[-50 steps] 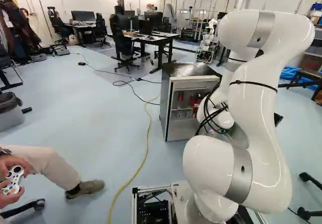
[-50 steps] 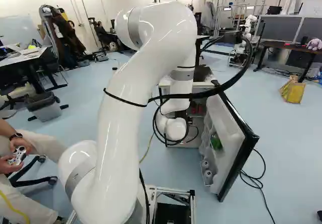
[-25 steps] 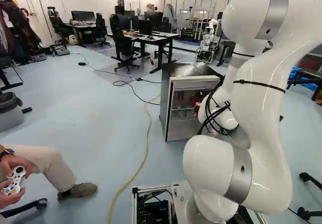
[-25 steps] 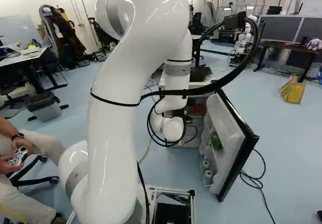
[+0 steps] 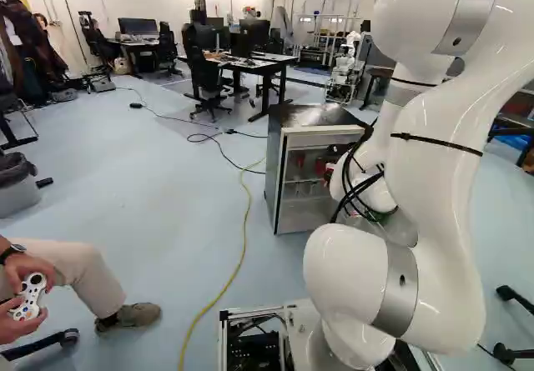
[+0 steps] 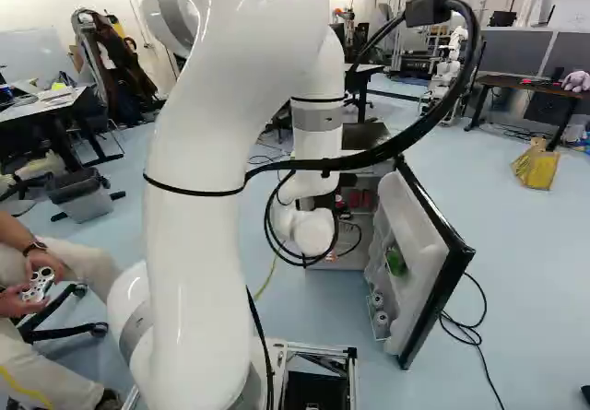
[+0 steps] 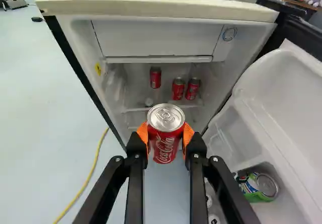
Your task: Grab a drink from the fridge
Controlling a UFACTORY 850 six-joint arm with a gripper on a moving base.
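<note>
My gripper (image 7: 166, 142) is shut on a red soda can (image 7: 165, 147), an orange pad on either side. The held can is upright, just outside the open front of the small fridge (image 7: 156, 8). Beyond it, a red can (image 7: 155, 77) stands inside, with two more red cans (image 7: 178, 88) beside each other to its right on the shelf. A green can (image 7: 260, 186) lies in the bin of the open fridge door (image 6: 419, 244). My arm's wrist hides much of the gripper in both base views.
The door stands swung out to the right of the fridge in the right base view. A yellow cable (image 5: 236, 263) runs along the floor left of the fridge. A seated person's leg (image 5: 75, 275) is at the left. Another robot (image 5: 344, 75) stands far behind.
My arm's upper links have risen and drawn back toward the base cameras, and its wrist has shifted slightly left in the right base view. The fridge and base have not moved.
</note>
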